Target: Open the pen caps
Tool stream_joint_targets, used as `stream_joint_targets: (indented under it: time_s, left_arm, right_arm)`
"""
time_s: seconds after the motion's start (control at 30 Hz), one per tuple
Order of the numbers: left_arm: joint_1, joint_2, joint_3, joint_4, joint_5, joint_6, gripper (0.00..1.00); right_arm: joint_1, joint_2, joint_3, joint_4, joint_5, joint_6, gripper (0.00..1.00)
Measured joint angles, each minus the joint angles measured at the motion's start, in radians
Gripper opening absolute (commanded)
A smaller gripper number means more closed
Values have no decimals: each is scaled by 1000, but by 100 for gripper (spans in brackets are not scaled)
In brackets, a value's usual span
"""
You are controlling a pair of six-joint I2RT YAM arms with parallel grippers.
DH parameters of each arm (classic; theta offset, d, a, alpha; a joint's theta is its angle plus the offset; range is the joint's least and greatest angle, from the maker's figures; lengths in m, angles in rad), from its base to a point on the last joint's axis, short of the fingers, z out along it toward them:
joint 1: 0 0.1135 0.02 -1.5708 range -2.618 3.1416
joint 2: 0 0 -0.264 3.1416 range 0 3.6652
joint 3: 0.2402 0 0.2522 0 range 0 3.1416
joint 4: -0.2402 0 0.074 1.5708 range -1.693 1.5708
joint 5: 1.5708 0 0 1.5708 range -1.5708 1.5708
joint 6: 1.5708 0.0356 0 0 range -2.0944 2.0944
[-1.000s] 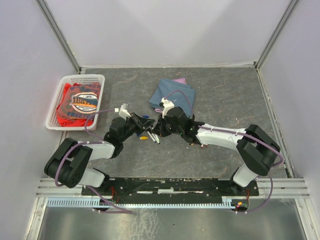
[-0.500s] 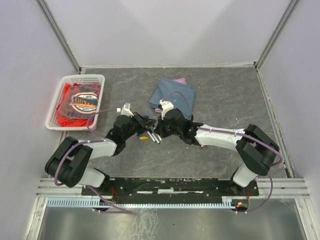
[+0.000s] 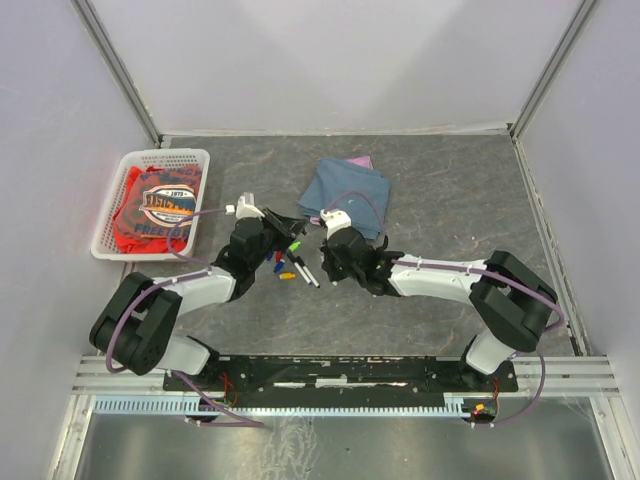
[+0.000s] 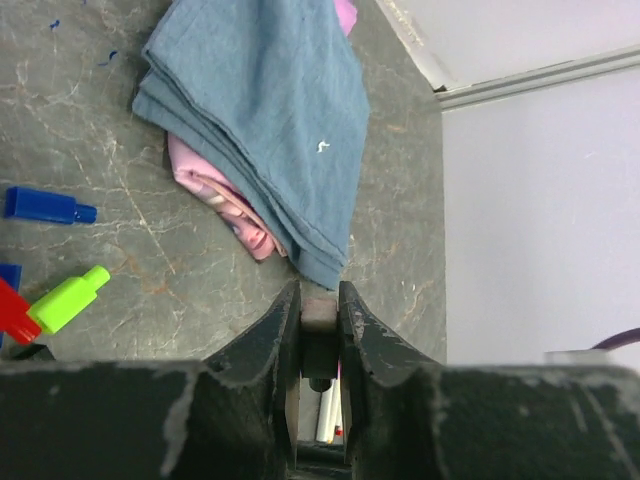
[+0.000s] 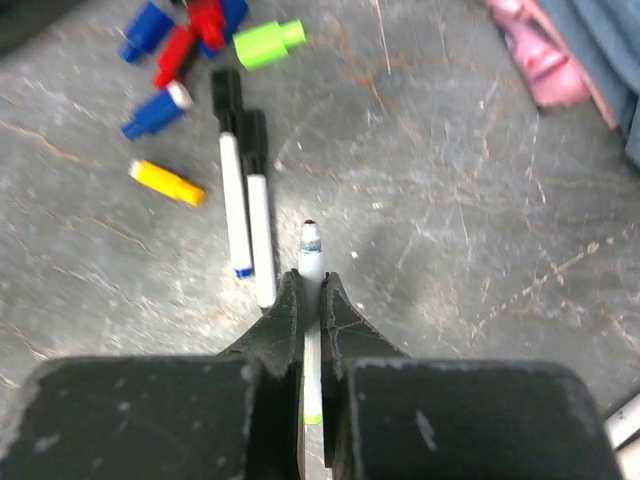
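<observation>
My left gripper (image 4: 319, 300) is shut on a small dark pen cap (image 4: 319, 318); in the top view it (image 3: 284, 223) is raised left of the blue cloth. My right gripper (image 5: 311, 290) is shut on a white pen (image 5: 312, 262) whose bare tip points forward, with a green band at its rear. In the top view it (image 3: 326, 268) is low over the table. Loose caps lie between the grippers: green (image 5: 268, 44), red (image 5: 175, 55), blue (image 5: 158, 110), yellow (image 5: 167, 183). Two black-capped pens (image 5: 245, 190) lie side by side just left of the held pen.
A folded blue cloth (image 3: 345, 190) with pink cloth under it lies behind the grippers, and it shows in the left wrist view (image 4: 270, 110). A white basket (image 3: 108, 222) holding a red garment (image 3: 158, 205) stands at the far left. Grey walls close in the table.
The two grippers met over the pens and have pulled apart. The left one moved forward with the cap. The right one drew back right with the uncapped pen.
</observation>
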Motion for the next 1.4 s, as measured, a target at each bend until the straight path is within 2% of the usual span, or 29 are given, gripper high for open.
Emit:
stream_joint_targets:
  time_s: [0.23,0.37,0.63,0.87,1.4]
  left_arm:
    - [14,-6,2,47,9,33,3]
    - [21,-56,2,-21,-1,105,3]
    - [22,-152,0,-275,-112,286,4]
    - [22,-192,-69,-390,-187,366,7]
    - [22,-205,-114,-453,-248,432,12]
  right_arm:
    - [-32,-31,-111,4,-94,19,1]
    - [-71,-86,-125,-5,-108,40,1]
    - [-122,-105,-124,-76,-24,107,4]
    - [-167,-87,-124,-154,45,169,10]
    - [-234,-80,-133,-233,88,238,15]
